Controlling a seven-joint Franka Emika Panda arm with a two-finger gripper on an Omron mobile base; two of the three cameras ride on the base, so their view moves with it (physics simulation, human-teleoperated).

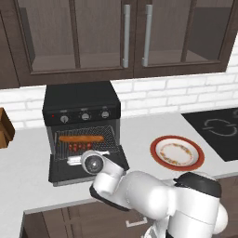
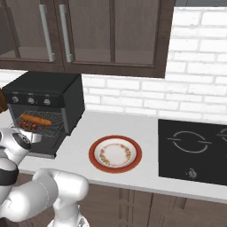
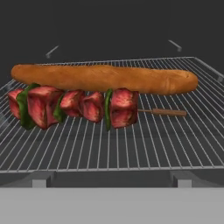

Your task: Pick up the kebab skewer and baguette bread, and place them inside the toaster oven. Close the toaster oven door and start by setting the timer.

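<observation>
White gripper (image 1: 74,160) low in the left base view, just in front of the oven mouth and above the dropped door, mostly hidden behind the arm's wrist; jaws spread wide, gripping nothing. Seen again at the far left edge of the right base view, at the oven opening.

Straight ahead in the hand view: kebab skewer (image 3: 76,106) lying flat on the wire rack (image 3: 131,144), red meat chunks with green slices between, bare stick end pointing to the right of the frame. Just behind it, parallel and almost touching, baguette (image 3: 105,78), running nearly the full width of the rack. Both inside the toaster oven (image 1: 81,100), at left of centre in the left base view, baguette in the upper part of the opening and skewer just below it. Same pair visible at the left of the right base view, inside the open oven.

Toaster oven door (image 1: 62,171) folded down flat, lying open over the counter (image 1: 28,172). Three knobs in a row above the opening.

Further out: red-rimmed plate (image 1: 177,153) on the counter, right of the oven and well apart from it. Black cooktop (image 1: 218,130) at the right edge. Dark wooden cabinets (image 1: 93,35) across the top, white brick wall below them.
</observation>
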